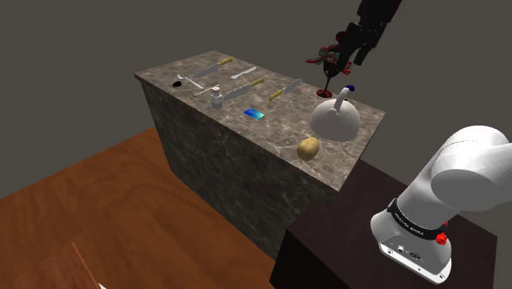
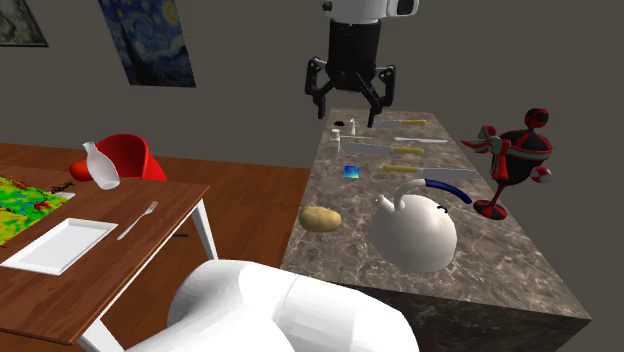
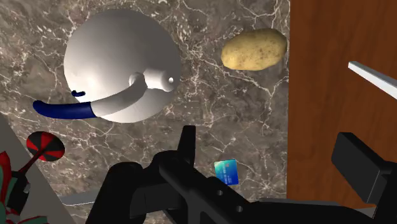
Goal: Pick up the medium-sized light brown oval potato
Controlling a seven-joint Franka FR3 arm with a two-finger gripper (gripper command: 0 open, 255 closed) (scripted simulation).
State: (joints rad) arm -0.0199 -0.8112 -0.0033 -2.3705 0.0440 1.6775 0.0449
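Observation:
A light brown oval potato [image 1: 308,148] [image 2: 320,218] [image 3: 254,49] lies on the marble counter [image 1: 205,148], close to its edge and beside a white kettle [image 1: 335,119] [image 2: 415,228] [image 3: 121,63]. My black gripper [image 1: 345,57] [image 2: 349,100] [image 3: 273,156] hangs open high above the counter, well clear of the potato, with nothing between its fingers. In the wrist view the potato sits ahead of the gripper, and a small blue card [image 3: 226,171] lies nearer to the fingers.
A red and black ornament [image 1: 328,74] [image 2: 515,160] stands by the kettle. Several knives and utensils [image 1: 215,70] [image 2: 410,150] lie at the counter's other end. In the second exterior view, a wooden dining table [image 2: 110,260] with a white plate [image 2: 60,245] stands beside a red chair [image 2: 125,155].

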